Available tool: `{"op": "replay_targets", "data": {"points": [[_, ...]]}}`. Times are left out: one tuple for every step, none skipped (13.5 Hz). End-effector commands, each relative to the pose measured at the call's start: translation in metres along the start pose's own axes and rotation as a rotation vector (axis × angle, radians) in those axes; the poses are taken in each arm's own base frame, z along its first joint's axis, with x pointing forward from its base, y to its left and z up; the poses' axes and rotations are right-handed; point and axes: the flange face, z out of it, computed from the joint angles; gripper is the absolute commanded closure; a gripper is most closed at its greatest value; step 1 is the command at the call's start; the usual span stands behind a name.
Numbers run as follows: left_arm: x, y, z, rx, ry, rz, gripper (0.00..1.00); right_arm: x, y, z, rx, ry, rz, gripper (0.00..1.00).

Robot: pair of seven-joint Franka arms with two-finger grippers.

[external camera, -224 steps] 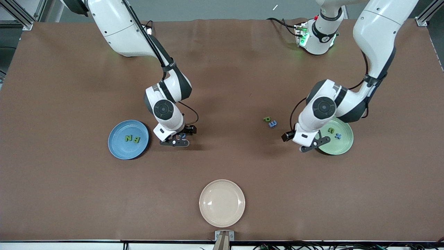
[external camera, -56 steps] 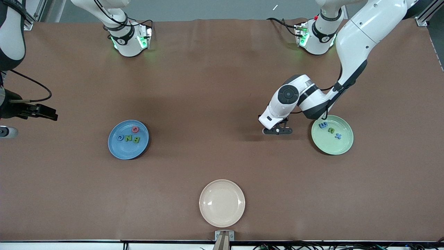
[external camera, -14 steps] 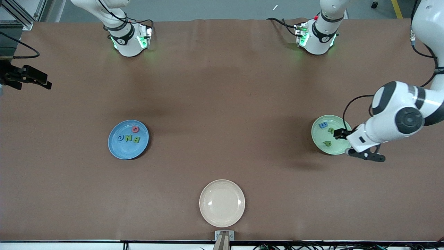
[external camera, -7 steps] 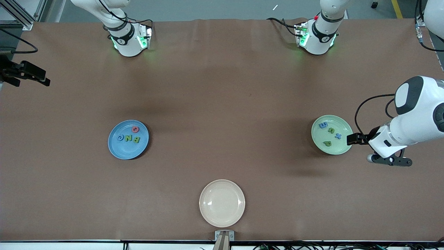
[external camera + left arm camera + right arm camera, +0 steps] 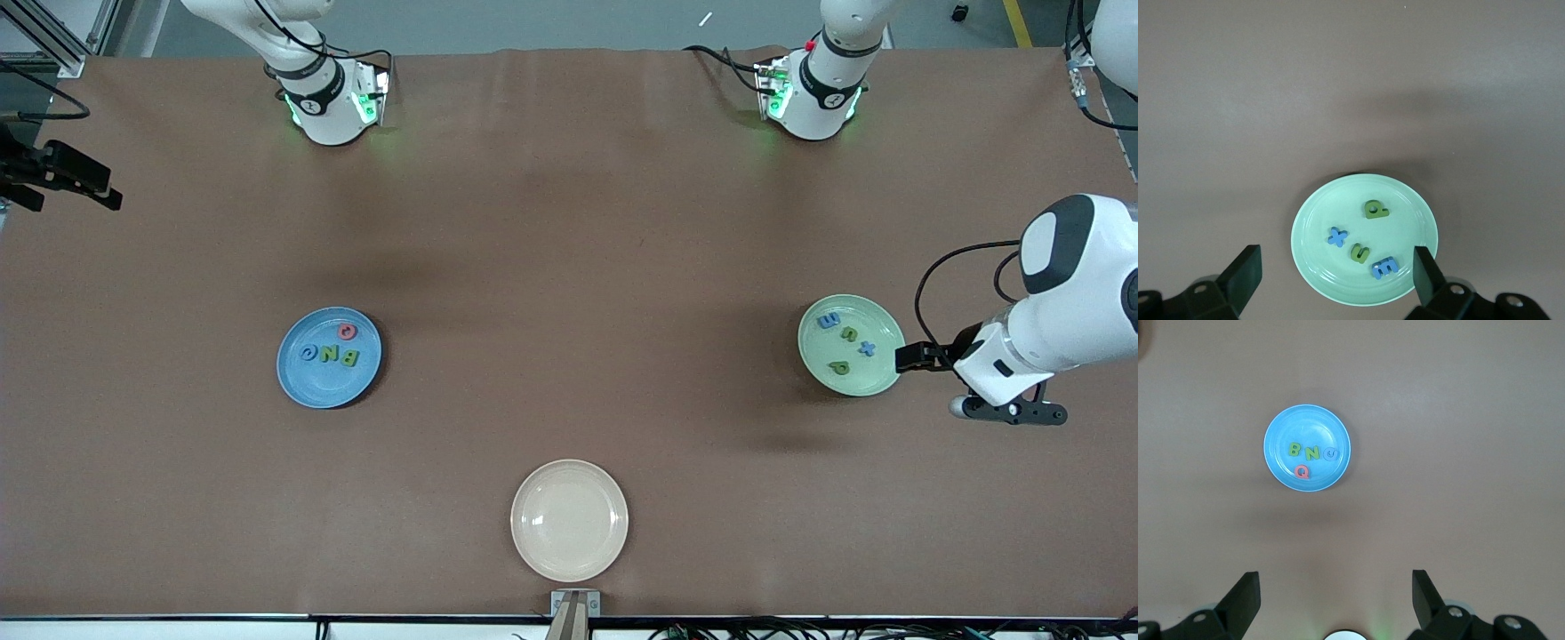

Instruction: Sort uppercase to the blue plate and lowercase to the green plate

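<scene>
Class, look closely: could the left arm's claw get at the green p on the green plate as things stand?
Probably yes. The left claw hangs open and empty over the table beside the green plate, and the green p lies apart from the other letters with nothing over it.

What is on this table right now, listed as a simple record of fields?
blue plate: holds N, B, G, red Q
green plate: holds p, u, x, m
cream plate: nothing in it, nearest the front camera
loose letters on table: none seen
left hand: open, holds nothing, beside the green plate at the left arm's end
right hand: open, holds nothing, high over the table
</scene>
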Motion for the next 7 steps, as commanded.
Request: {"op": "replay_targets", "data": {"points": [[0.000,0.002,0.002,-0.015,-0.020,-0.002,0.00,-0.010,0.000,0.004,0.000,0.002,0.001,0.00],[0.001,0.008,0.007,-0.004,-0.030,0.001,0.00,-0.010,-0.001,0.004,-0.001,0.002,-0.002,0.00],[0.002,0.010,0.015,0.008,-0.046,-0.001,0.00,-0.009,-0.003,0.004,-0.001,0.002,-0.006,0.00],[0.004,0.016,0.025,0.011,-0.066,-0.003,0.00,-0.008,-0.003,0.006,-0.001,-0.001,-0.008,0.00],[0.005,0.022,0.028,0.012,-0.076,-0.008,0.00,-0.008,-0.003,0.006,-0.003,0.002,-0.014,0.00],[0.005,0.025,0.031,0.021,-0.086,-0.022,0.00,-0.008,-0.002,0.006,-0.004,0.002,-0.014,0.00],[0.004,0.029,0.028,0.026,-0.089,-0.035,0.00,-0.007,-0.001,0.006,-0.007,0.003,-0.016,0.00]]}}
